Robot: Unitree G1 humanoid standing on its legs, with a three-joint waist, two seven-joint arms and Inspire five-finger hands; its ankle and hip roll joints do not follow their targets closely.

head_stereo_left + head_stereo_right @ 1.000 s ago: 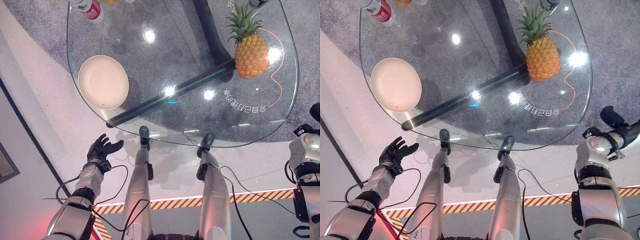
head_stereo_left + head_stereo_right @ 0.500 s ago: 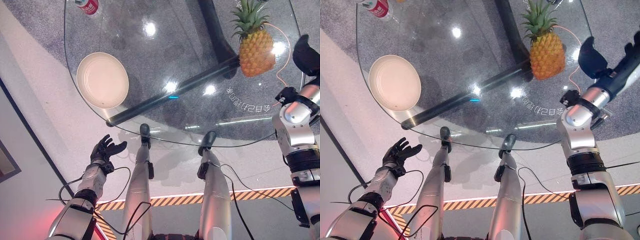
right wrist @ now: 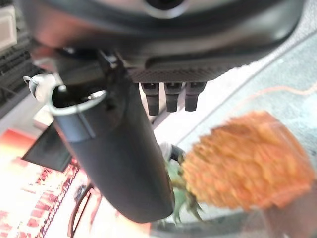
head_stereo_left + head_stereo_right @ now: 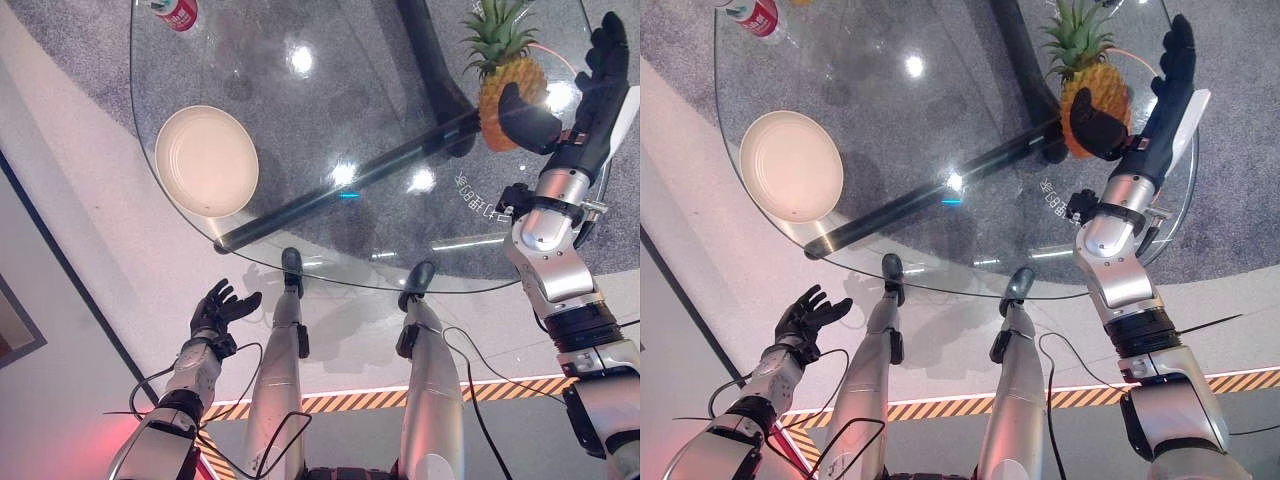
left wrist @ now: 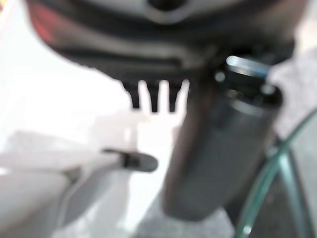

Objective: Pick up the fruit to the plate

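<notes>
The pineapple (image 4: 505,95) lies on the glass tabletop (image 4: 330,110), well apart from the white plate (image 4: 206,161). The right robot hand (image 4: 580,85) hovers beside it, fingers spread and grasping nothing: the reach step. Next it must close around the fruit's body. The left robot hand (image 4: 218,308) hangs relaxed below the tabletop.

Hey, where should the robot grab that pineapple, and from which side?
Probably around the orange body of the pineapple, not the leafy crown, which points away from the robot. It lies on the glass table. The open right hand is already beside it, so closing in from the robot's right suits.
</notes>
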